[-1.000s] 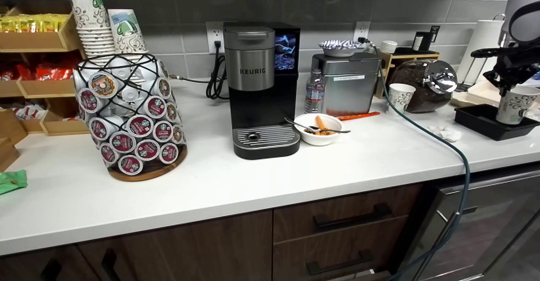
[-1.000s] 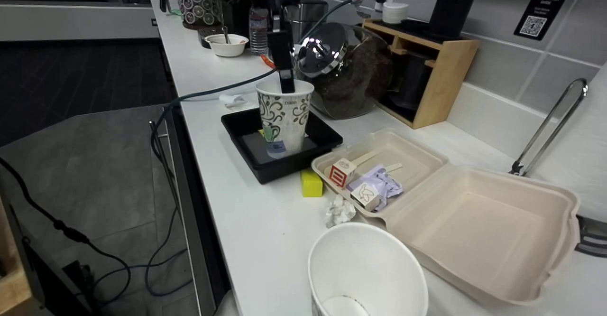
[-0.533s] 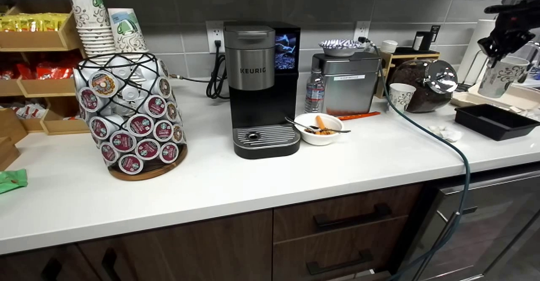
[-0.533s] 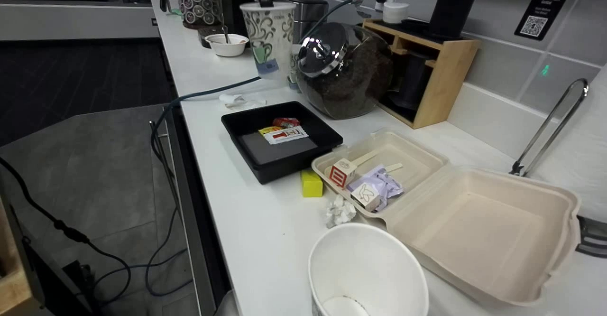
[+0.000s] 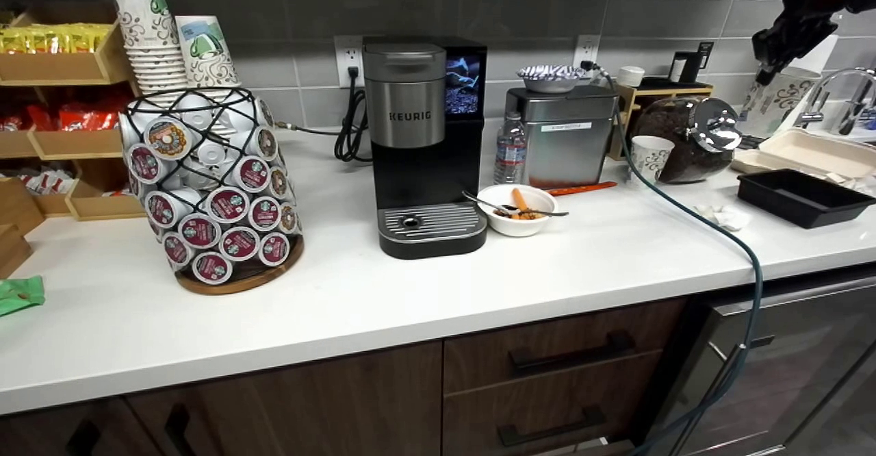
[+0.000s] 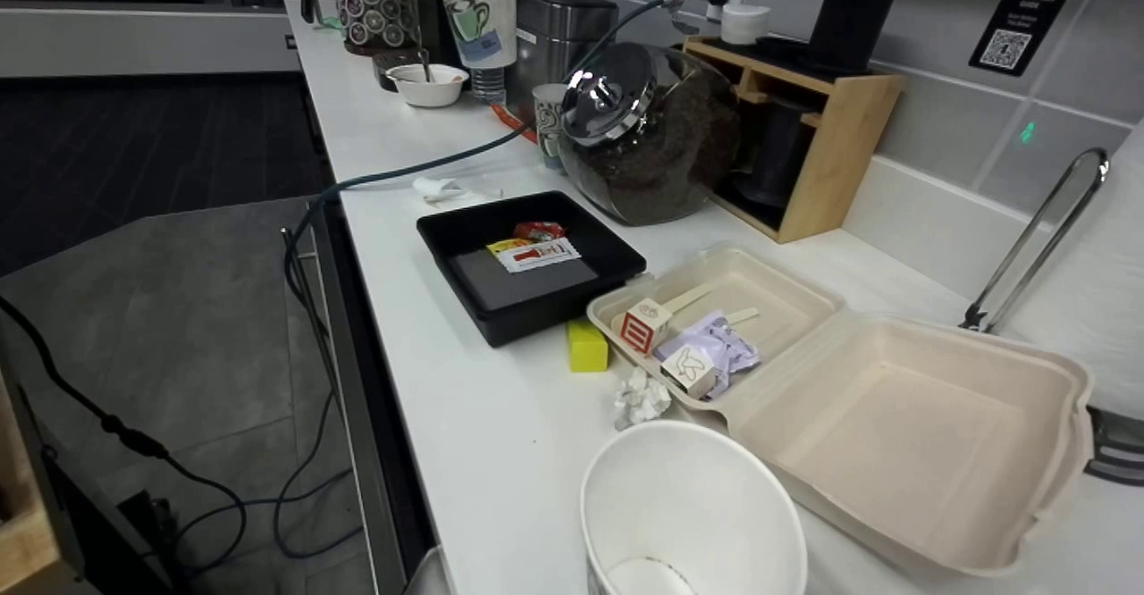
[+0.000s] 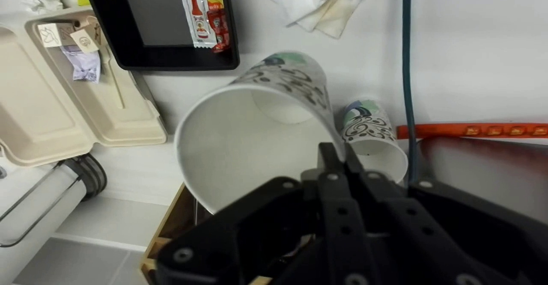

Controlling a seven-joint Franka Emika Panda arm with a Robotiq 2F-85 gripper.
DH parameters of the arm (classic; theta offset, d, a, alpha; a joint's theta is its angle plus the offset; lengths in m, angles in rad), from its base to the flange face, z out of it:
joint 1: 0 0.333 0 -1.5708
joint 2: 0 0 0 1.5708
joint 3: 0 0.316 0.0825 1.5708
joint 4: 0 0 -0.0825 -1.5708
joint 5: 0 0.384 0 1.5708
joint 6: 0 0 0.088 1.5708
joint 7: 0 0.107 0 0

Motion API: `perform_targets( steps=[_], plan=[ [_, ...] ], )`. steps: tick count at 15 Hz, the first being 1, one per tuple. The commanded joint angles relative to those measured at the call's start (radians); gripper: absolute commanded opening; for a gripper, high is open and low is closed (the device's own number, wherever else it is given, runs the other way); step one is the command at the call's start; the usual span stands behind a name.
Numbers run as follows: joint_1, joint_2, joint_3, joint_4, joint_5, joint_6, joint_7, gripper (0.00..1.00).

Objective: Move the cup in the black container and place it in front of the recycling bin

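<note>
White countertop (image 5: 547,264) stretches broadly between the Keurig coffee maker (image 5: 428,161) and its own front edge, the black tray (image 6: 559,307) near that edge. Clamped on the rim of the printed paper cup (image 7: 261,131), the gripper (image 7: 339,151) holds it tilted aloft, apart from the tray. In an exterior view the top border crops the cup (image 6: 478,10); in the wrist view the gripper partly hides the wooden shelf (image 7: 177,212).

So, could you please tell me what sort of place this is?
Probably an office break room or similar shared coffee corner, judging by the Keurig coffee machine, many coffee pods and stacked paper cups.
</note>
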Motion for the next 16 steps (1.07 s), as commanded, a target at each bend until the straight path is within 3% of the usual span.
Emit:
perform_targets(
  steps=[1, 2, 9, 11, 16],
  plan=[
    [-0.007, 0.014, 0.002, 0.000, 0.004, -0.002, -0.006, 0.01],
    [0.018, 0.042, 0.017, 0.001, 0.059, 0.051, -0.091, 0.01],
    [0.130, 0.265, 0.148, 0.151, 0.198, 0.164, -0.298, 0.01],
    [0.129, 0.347, 0.168, 0.225, 0.219, 0.129, -0.411, 0.01],
    [0.132, 0.512, 0.149, 0.391, 0.119, 0.009, -0.481, 0.01]
  ],
)
